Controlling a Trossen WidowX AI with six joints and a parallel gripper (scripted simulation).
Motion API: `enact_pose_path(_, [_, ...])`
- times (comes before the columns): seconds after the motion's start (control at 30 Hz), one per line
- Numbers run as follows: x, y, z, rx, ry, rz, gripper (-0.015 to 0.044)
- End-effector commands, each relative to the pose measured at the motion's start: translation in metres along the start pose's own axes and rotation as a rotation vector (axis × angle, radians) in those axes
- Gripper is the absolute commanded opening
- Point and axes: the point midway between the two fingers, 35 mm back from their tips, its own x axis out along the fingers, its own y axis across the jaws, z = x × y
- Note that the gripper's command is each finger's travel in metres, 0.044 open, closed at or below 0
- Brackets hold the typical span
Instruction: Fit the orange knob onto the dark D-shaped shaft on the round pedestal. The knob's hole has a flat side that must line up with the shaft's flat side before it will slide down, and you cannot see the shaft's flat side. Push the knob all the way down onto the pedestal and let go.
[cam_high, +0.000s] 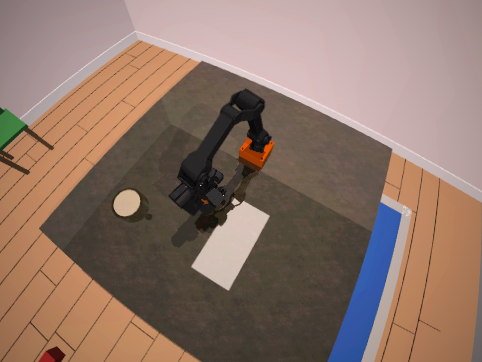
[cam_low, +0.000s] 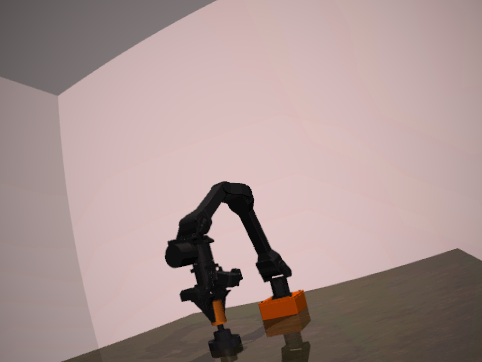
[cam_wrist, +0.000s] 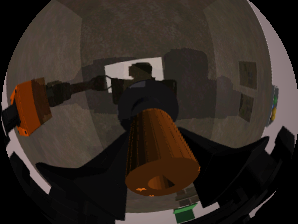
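My gripper (cam_high: 210, 196) (cam_low: 215, 301) points down and is shut on the orange knob (cam_low: 218, 313) (cam_wrist: 160, 151) (cam_high: 204, 201), a cylinder held upright. In the wrist view the knob fills the middle, and the hole shows in its end face. In the exterior view a dark round piece (cam_low: 225, 344) with a short post on top stands right under the knob. The knob's lower end is at the top of that post; I cannot tell whether they touch. In the top view the arm hides this spot.
The arm's orange base (cam_high: 256, 152) (cam_low: 282, 306) (cam_wrist: 29, 106) stands behind the gripper. A white rectangle (cam_high: 230, 250) (cam_wrist: 123, 70) lies just in front. A beige round disc (cam_high: 126, 202) lies to the left. A blue mat (cam_high: 372, 285), a green table (cam_high: 7, 127) and a red block (cam_high: 51, 355) lie off the dark mat.
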Motion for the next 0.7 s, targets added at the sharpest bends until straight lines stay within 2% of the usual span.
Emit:
enact_pose_path(0.0, [-0.0008, 0.0026, -0.0001, -0.110, 0.002, -0.003, 0.0000])
enact_pose_path(0.67, [-0.0010, -0.0026, -0.0004, -0.121, 0.002, -0.003, 0.0000])
